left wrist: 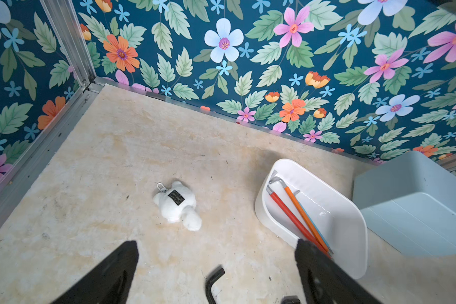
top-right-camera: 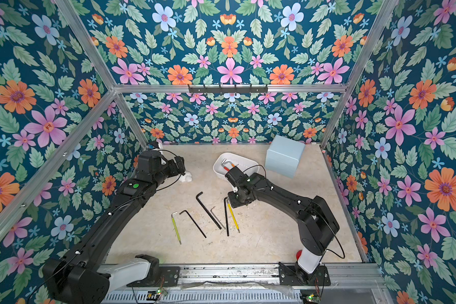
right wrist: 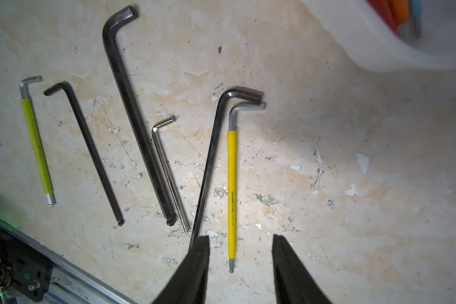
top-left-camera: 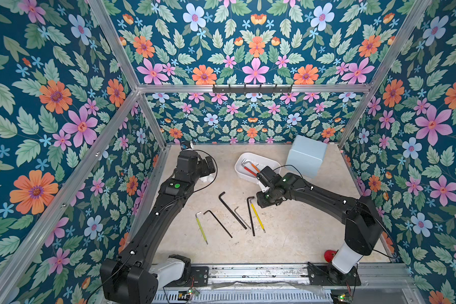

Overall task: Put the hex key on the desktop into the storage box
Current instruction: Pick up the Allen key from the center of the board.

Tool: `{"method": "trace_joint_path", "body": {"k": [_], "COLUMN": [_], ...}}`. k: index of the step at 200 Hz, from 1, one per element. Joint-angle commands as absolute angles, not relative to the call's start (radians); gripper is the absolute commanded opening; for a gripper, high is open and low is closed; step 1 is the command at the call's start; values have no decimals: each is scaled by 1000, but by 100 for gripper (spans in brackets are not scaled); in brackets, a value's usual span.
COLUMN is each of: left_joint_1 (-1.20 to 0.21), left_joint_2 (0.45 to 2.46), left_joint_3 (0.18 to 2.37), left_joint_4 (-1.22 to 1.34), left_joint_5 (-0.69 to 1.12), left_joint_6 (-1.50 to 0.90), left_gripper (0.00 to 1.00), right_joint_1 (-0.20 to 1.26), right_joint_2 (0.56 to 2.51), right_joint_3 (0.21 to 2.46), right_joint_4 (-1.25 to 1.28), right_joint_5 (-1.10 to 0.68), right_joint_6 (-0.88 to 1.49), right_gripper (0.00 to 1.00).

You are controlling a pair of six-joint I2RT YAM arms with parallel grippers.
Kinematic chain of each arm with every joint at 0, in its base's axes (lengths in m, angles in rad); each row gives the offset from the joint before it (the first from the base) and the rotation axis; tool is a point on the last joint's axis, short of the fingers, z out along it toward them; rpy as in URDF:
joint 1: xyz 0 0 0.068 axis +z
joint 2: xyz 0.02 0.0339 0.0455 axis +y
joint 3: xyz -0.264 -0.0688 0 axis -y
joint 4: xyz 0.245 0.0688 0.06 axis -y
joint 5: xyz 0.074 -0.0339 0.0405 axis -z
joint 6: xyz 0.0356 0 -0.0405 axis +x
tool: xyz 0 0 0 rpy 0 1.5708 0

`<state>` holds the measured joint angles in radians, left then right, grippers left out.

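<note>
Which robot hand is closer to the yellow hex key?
The right gripper: it hovers open right above the yellow hex key. The left gripper, also open, is farther off, by the white plush toy.

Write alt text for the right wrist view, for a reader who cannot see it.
Six hex keys lie in a row on the scuffed beige desktop, and the right claw hangs open and empty above the yellow-sleeved hex key. Beside it lie three black keys, a small silver one and a lime-sleeved hex key. A corner of the white storage box shows at the edge.

Floral wallpaper walls, aluminium rails
</note>
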<state>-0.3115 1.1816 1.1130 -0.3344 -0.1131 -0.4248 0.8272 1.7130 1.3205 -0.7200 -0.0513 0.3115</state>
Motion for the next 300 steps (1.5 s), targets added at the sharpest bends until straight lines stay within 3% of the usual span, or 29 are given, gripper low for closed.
{"method": "trace_joint_path", "body": {"k": [1,115,195,242,265,300], "left_joint_1": [-311,-311,-311,-311,-311,-311], "left_joint_2": [1180,1120,1131,1127,1128,1130], "left_joint_3": [1111,1060,1085,1091,1094,1100], "left_joint_4": [-339,-354,-370,-378,-382,-385], "left_joint_5": [-103,-121,-138,-155,-157,-166], "left_joint_6": [-454,-479,-456,-436,-429,-417], "left_gripper": [99,99,99,99,100,99], "right_joint_1": [852,915,930,937,937,937], "right_joint_2": [1734,1903,1970,1991,1985,1969], "right_joint_3": [1310,1282,1316,1291,1277,1273], "right_joint_4": [-663,-654,-711,-718,-716,-710], "right_joint_5": [-45,33,93,120,123,130], "right_joint_6": [388,388,402,424,431,423], "right_gripper": [45,43,36,18,0,0]}}
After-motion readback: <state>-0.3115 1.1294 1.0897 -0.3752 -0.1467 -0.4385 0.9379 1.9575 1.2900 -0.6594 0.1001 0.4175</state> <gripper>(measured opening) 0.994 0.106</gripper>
